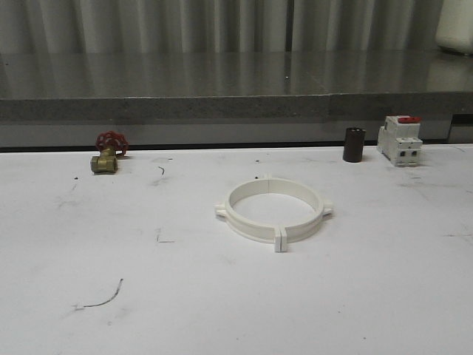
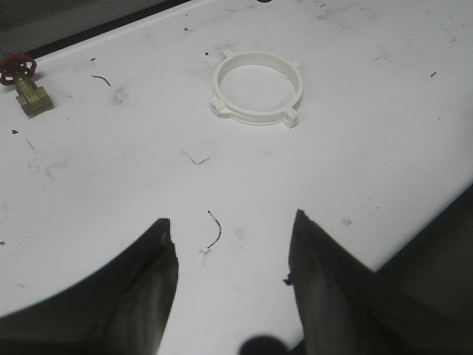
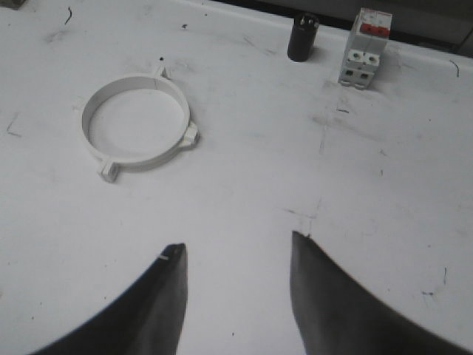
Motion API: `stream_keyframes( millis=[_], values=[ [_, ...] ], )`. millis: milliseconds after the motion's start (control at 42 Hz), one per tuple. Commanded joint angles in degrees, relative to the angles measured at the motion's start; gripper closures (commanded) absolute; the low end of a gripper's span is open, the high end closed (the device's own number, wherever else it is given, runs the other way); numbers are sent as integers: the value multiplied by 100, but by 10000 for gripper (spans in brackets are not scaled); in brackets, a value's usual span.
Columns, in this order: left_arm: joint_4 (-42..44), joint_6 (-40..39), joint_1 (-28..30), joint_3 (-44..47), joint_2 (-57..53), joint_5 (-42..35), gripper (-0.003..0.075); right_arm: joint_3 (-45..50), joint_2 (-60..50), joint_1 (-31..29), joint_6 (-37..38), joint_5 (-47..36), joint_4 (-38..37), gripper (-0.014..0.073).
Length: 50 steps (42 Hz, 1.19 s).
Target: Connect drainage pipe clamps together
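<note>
Clamps: the two white pipe clamps [image 1: 273, 210] are seen joined as one ring, lying flat near the middle of the white table [image 1: 148, 296].
Left claw [image 2: 230, 255]: fingers are held apart above bare table, nothing between them; well apart from the ring.
Right claw [image 3: 238, 277]: fingers are likewise spread, nothing held; ring well apart.
Far edge, left: brass valve [image 1: 107, 154] with red handwheel.
Far edge, right: dark cylinder [image 1: 353, 144] beside a white red-topped switch [image 1: 400, 140].

Workshop or test lab: scuffed white worktop [image 1: 222, 310], brass valve [image 1: 105, 161] upper left, circuit breaker [image 1: 400, 140] upper right, grey stone ledge [image 1: 185, 96], curtain [image 1: 185, 26] behind.
</note>
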Motion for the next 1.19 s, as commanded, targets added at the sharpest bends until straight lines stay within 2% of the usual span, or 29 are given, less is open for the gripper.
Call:
stream_keyframes(
  millis=[0, 143, 500, 571, 737, 833, 1166],
  values=[
    [-58, -50, 9, -160, 7, -376, 375, -85, -378, -36, -82, 78, 0, 231],
    [-58, -50, 9, -160, 7, -376, 375, -79, -671, -36, -82, 321, 0, 231],
    [-58, -50, 9, -160, 7, -376, 375, -79, -713, -36, -82, 331, 41, 244],
    [-58, -50, 9, -160, 7, -376, 375, -79, -713, -36, -82, 331, 41, 309],
    [-58, -50, 9, -160, 7, -376, 375, -79, -713, -36, -82, 331, 42, 552],
    [-58, -50, 9, -160, 7, -376, 375, -79, -713, -36, -82, 322, 42, 661],
    [-58, -50, 9, -160, 7, -376, 395, -79, -713, -36, -82, 308, 48, 662]
  ],
)
